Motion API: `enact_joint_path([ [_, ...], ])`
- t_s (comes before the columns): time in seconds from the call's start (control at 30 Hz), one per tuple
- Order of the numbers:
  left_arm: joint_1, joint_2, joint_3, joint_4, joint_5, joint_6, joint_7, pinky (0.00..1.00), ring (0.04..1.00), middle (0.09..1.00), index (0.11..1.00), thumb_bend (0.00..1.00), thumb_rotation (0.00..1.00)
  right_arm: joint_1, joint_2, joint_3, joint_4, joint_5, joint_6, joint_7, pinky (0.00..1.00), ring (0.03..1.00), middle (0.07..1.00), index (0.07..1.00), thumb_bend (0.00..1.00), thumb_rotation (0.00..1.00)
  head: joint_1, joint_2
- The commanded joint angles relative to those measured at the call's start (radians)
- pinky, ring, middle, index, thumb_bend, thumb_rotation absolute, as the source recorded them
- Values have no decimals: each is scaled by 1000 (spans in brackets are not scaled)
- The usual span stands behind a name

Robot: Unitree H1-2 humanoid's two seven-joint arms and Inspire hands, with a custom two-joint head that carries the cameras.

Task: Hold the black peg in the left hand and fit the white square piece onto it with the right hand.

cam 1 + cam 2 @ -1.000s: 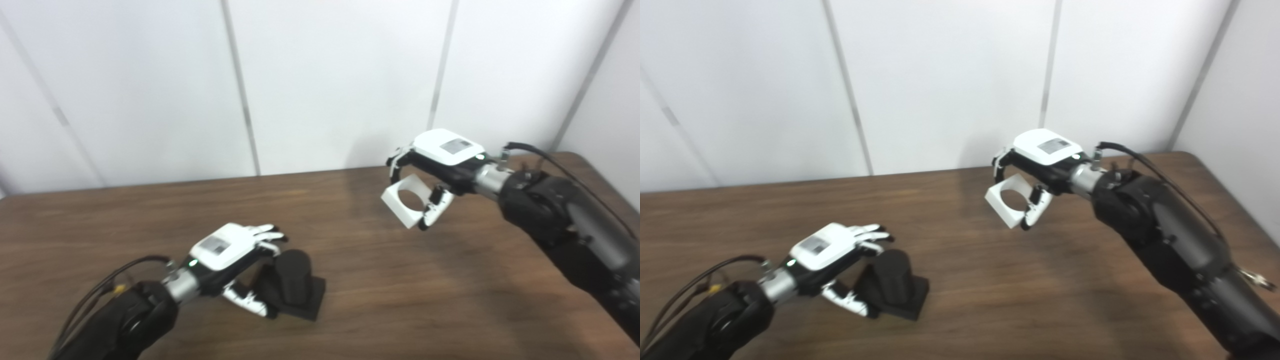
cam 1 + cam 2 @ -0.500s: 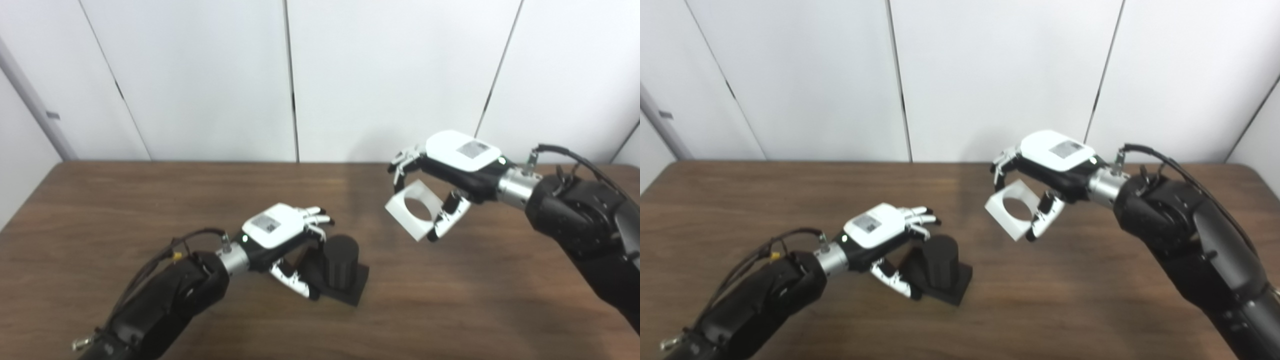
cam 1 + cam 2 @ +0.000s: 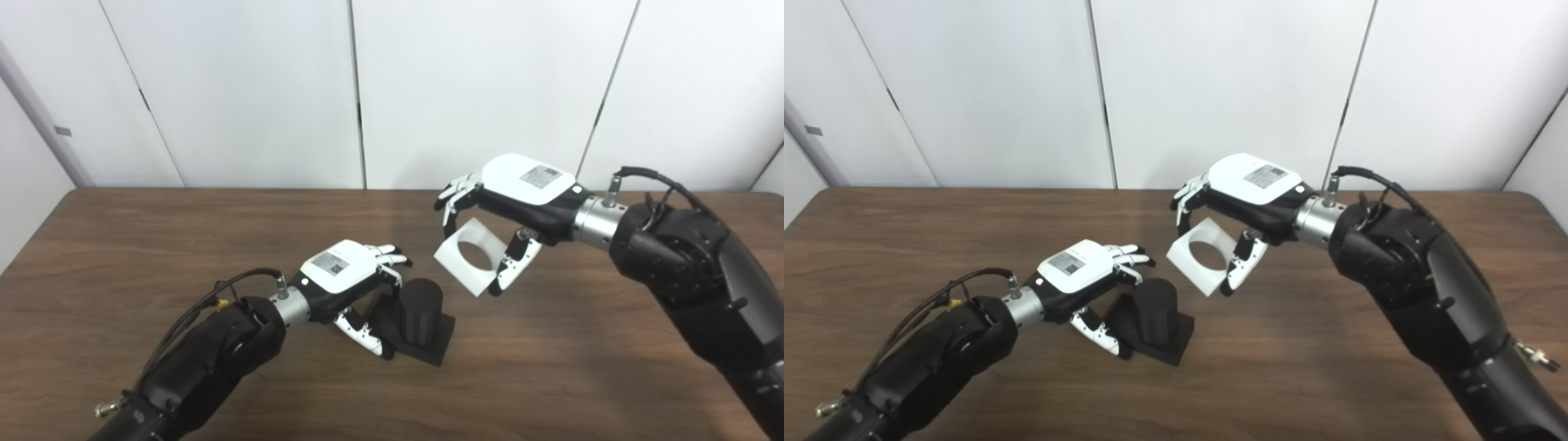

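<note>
Black peg (image 3: pixel 421 312) upright, left hand (image 3: pixel 346 283) clasping base; right hand (image 3: pixel 520 199) holds white square piece (image 3: pixel 470 256) aloft, apart.

Bright, even overhead light, soft shadows on the table (image 3: pixel 551 367) (sharp focus, faint edge distortion).

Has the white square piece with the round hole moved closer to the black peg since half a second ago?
Yes. The white square piece, held in the right hand, has come leftward and now hangs just up and right of the black peg.

Matt black peg (image 3: pixel 420 313), wood-grain table (image 3: pixel 122 245)
</note>
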Motion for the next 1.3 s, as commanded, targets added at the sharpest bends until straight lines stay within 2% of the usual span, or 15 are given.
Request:
enact_joint_path([
  [0.0,35,-8,-56,32,85,17,-72,883,950,905,494,521,80,-54,4,-11,-28,8,-5,-7,815,862,803,478,522,136,1,1],
  [0.2,35,-6,-58,23,93,28,-81,902,960,914,494,521,81,-54,30,0,-20,-2,-14,-4,815,865,806,478,522,137,1,2],
  [0.4,35,-6,-58,22,94,23,-72,879,951,910,494,521,80,-43,53,10,-12,-4,-12,-6,826,866,803,477,523,135,-1,4],
  [1.27,30,-11,-62,26,97,30,-78,892,953,915,494,521,81,-7,88,50,58,-41,-49,-27,842,864,804,478,524,135,-4,3],
])
